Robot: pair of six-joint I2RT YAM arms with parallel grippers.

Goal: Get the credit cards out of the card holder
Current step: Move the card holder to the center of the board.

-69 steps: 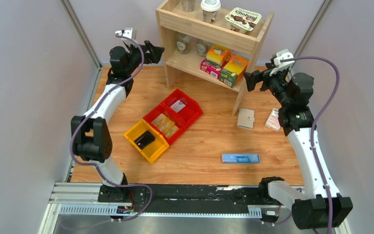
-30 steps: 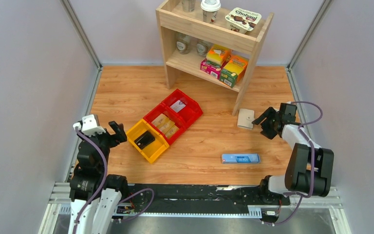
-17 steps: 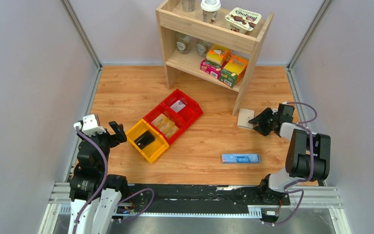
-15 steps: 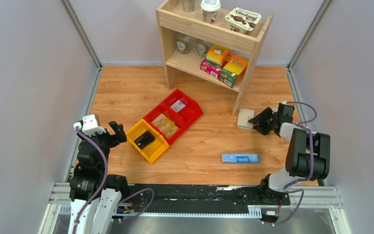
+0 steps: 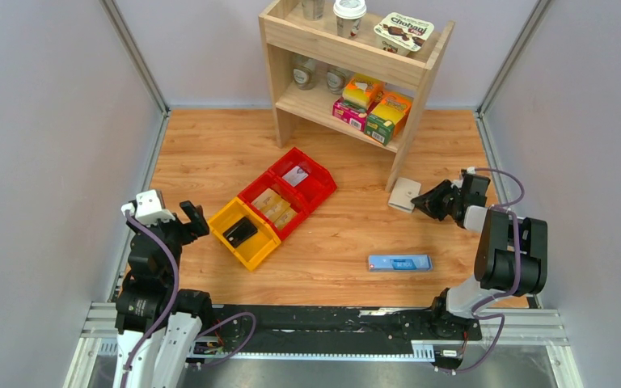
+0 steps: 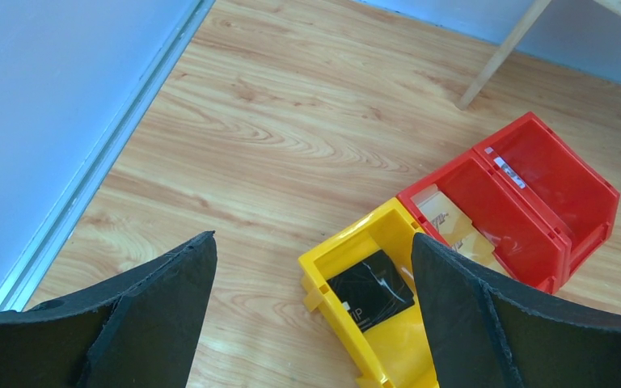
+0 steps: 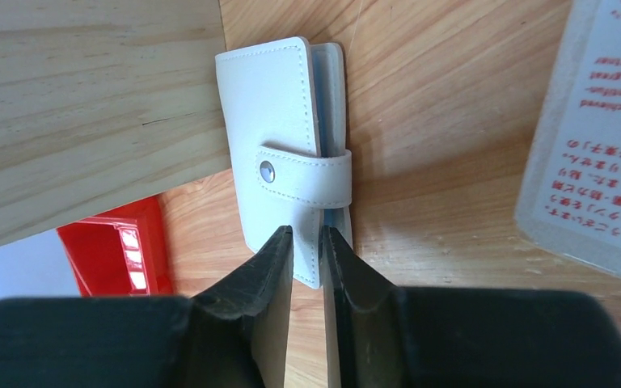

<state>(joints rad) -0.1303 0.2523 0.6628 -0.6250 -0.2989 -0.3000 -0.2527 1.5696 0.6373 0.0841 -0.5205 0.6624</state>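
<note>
The card holder [image 5: 405, 195] is a cream wallet lying beside the shelf leg, its snap strap [image 7: 306, 175] fastened. No credit cards show; a strip of pale blue lining peeks out at its right edge. My right gripper [image 5: 422, 202] reaches in low from the right. In the right wrist view its fingers [image 7: 307, 234] stand almost together, over the near edge of the card holder [image 7: 279, 121]. My left gripper [image 5: 194, 218] hovers far off at the table's left side, wide open [image 6: 314, 242] and holding nothing.
A wooden shelf [image 5: 348, 48] with food packs stands at the back; its leg [image 7: 89, 105] touches the wallet's left side. Red bins [image 5: 291, 190] and a yellow bin [image 6: 388, 323] holding a black card [image 6: 369, 289] sit mid-table. A long blue box [image 5: 399, 263] lies nearer. A pink-white packet [image 7: 590, 137] is right of the wallet.
My right gripper came down onto the card holder and its fingers nearly closed over the near edge; the holder shifted slightly toward the shelf leg. The left arm moved lower, to the table's left front.
</note>
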